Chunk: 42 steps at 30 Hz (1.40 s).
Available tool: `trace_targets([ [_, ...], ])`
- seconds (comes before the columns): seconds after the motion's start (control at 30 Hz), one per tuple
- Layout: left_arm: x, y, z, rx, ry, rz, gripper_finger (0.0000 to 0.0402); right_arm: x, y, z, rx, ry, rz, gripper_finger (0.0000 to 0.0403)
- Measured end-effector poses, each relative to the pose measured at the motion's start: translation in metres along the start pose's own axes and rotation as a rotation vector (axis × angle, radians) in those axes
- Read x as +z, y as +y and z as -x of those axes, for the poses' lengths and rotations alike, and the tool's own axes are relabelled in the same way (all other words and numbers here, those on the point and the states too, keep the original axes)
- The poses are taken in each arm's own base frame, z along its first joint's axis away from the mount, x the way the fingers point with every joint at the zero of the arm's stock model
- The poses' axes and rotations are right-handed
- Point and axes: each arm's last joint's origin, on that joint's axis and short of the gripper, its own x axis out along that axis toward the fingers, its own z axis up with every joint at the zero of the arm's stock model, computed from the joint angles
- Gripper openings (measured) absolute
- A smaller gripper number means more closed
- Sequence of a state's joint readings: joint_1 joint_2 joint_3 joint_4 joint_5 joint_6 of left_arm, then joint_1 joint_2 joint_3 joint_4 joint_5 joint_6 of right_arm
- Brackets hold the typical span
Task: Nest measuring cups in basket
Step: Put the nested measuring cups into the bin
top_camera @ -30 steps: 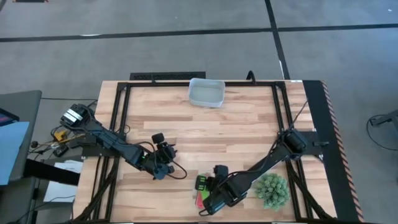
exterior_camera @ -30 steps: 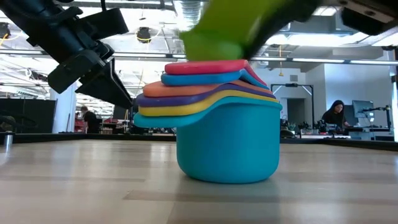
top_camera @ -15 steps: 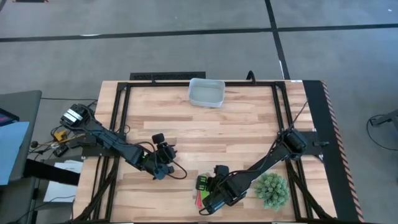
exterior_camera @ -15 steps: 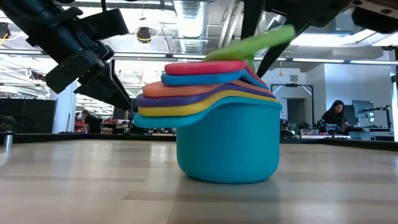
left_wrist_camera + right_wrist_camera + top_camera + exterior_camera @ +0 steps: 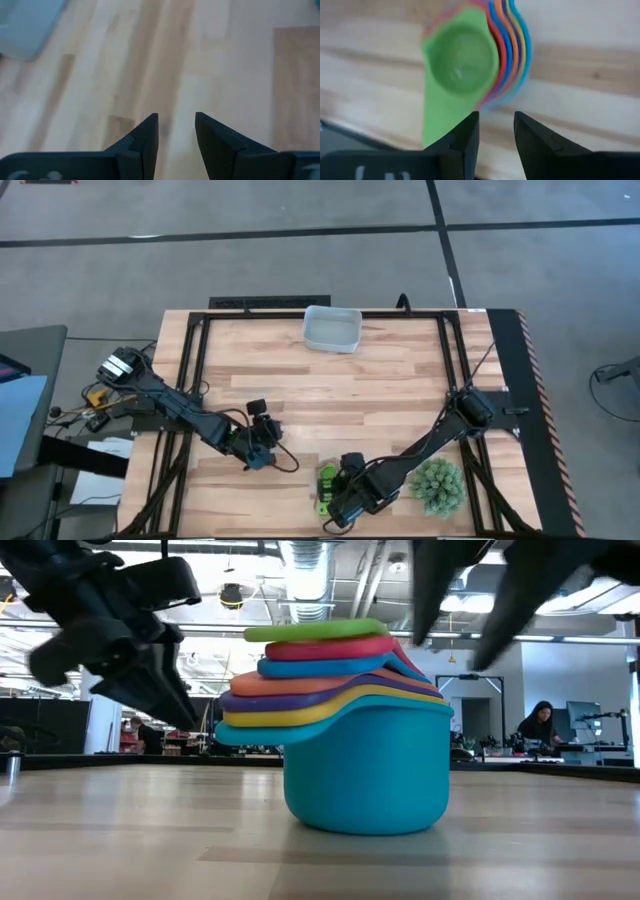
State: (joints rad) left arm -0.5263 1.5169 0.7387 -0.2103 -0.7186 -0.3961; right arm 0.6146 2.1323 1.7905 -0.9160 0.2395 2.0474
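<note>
Item: stack of measuring cups [image 5: 340, 720] — seven nested, teal at the bottom, then yellow, purple, orange, blue, pink, with the green cup [image 5: 462, 62] seated on top. Location: near edge of the table [image 5: 380, 395], well left of the spiky plant [image 5: 438, 485], not in the basket.

Item: basket [image 5: 332, 328] — far edge of the table, well apart from the stack, nothing visible in it.

Item: right gripper [image 5: 496, 131] — directly above the stack, fingers parted by a narrow gap, holding nothing.

Item: left gripper [image 5: 176, 132] — over bare wood left of the stack, fingers slightly apart, holding nothing.

Risks, as judged:
- The nesting looks finished, but on the table; the whole stack likely has to travel to the basket. A grip on the top cups alone would probably lift those and leave the rest.
- The handles fan out to one side; a finger catching them could tip or skew the stack.
- The stack sits close to the table's near edge — a nudge that way could send it off.
</note>
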Motion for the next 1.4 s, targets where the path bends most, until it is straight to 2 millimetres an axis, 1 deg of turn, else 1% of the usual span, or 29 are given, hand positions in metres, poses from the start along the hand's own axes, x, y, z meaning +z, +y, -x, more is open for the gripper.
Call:
trace_targets([
  [0.1,-0.001,-0.004,0.003,-0.020,-0.003,-0.003,0.0118,-0.006,0.000,0.001,0.009,0.039,0.071,0.0142],
  [0.2,-0.001,-0.008,0.006,-0.055,-0.012,0.006,0.0118,-0.006,-0.001,0.002,0.008,0.026,0.084,0.0132],
  [0.27,0.000,-0.014,0.005,-0.161,-0.011,0.019,0.0118,-0.003,-0.003,0.004,-0.002,-0.016,0.107,0.0127],
  [0.33,-0.001,-0.018,0.003,-0.324,0.002,0.001,0.0118,0.003,-0.007,0.013,-0.027,-0.062,0.152,0.0124],
  [0.4,-0.002,-0.019,-0.002,-0.459,-0.017,0.023,0.0118,0.012,-0.009,0.023,-0.058,-0.106,0.202,0.0124],
  [0.47,-0.003,-0.014,-0.007,-0.480,-0.020,0.046,0.0118,0.020,-0.012,0.026,-0.113,-0.151,0.269,0.0127],
  [0.57,-0.004,-0.008,-0.012,-0.461,-0.017,0.057,0.0118,0.032,-0.012,0.021,-0.177,-0.142,0.420,0.0134],
  [0.7,-0.010,-0.008,-0.017,-0.457,-0.068,-0.012,0.0118,0.040,-0.011,0.000,-0.161,-0.034,0.715,0.0132],
  [0.77,-0.015,-0.009,-0.020,-0.464,-0.084,-0.037,0.0118,0.044,-0.013,-0.008,-0.163,-0.018,0.785,0.0125],
  [0.83,-0.020,-0.008,-0.021,-0.462,-0.066,-0.051,0.0118,0.048,-0.018,-0.011,-0.209,-0.017,0.782,0.0118],
  [0.9,-0.020,-0.008,-0.021,-0.437,-0.060,-0.037,0.0118,0.053,-0.023,-0.002,-0.255,-0.025,0.750,0.0115],
  [0.93,-0.021,-0.007,-0.021,-0.422,-0.057,-0.033,0.0118,0.055,-0.022,0.005,-0.248,-0.030,0.730,0.0115],
  [1.0,-0.021,-0.007,-0.021,-0.403,-0.060,-0.029,0.0118,0.059,-0.020,0.022,-0.209,-0.038,0.682,0.0114],
  [1.1,-0.019,-0.006,-0.022,-0.397,-0.077,-0.036,0.0118,0.062,-0.015,0.046,-0.105,-0.047,0.642,0.0114],
  [1.17,-0.017,-0.006,-0.022,-0.395,-0.099,-0.058,0.0118,0.063,-0.013,0.062,-0.029,-0.050,0.664,0.0112],
  [1.23,-0.016,-0.006,-0.022,-0.395,-0.119,-0.078,0.0118,0.063,-0.011,0.072,0.030,-0.047,0.699,0.0109],
  [1.3,-0.015,-0.005,-0.022,-0.390,-0.123,-0.088,0.0118,0.065,-0.015,0.070,0.053,-0.039,0.725,0.0106],
  [1.4,-0.014,-0.002,-0.025,-0.385,-0.118,-0.081,0.0118,0.072,-0.029,0.054,0.076,-0.022,0.726,0.0099],
])
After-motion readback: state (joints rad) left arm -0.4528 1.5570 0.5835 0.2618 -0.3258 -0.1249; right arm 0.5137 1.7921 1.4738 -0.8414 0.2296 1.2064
